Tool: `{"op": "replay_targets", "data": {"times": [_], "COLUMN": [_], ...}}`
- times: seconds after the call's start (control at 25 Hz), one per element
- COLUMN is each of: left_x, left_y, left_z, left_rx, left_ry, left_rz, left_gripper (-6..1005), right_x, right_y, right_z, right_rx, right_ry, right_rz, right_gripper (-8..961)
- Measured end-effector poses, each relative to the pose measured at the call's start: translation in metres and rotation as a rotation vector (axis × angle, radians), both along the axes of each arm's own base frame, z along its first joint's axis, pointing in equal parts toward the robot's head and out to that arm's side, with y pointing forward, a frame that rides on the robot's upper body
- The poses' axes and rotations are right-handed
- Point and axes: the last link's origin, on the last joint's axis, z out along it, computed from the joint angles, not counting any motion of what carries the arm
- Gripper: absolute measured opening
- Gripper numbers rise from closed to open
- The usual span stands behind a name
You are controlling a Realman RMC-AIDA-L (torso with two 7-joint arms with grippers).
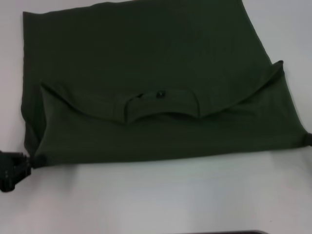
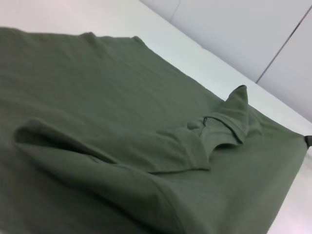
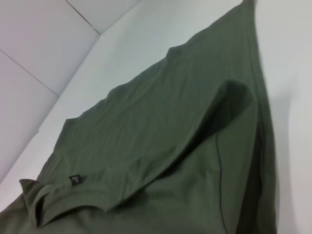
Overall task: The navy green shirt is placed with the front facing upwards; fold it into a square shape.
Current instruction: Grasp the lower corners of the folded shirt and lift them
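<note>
The navy green shirt lies across the white table, filling the upper and middle frame, its collar end doubled over onto the body with the neck opening at centre: one fold made, further folds left before a square. The left end effector at lower left grasps one folded corner; the right end effector, at the right edge, cannot be read.

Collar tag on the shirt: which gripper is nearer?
Neither clearly. The left gripper is at the near left corner, the right gripper at the near right edge, flanking the tag.
</note>
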Motion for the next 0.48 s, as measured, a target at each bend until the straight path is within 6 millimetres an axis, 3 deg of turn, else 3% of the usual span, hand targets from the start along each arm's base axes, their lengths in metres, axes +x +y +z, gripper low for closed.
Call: {"op": "replay_targets", "data": {"times": [0.48], "left_x": [-0.004], "left_y": [-0.025], "left_z": [0.001], "left_rx": [-0.046], "left_ry": [-0.046], "left_rz": [0.029], "left_gripper": [9], "right_x": [0.002], "right_y": [-0.025], "right_z": [0.000], "right_rx": [0.021], "right_ry": [0.010], "right_rz": [0.013], "right_gripper": [22]}}
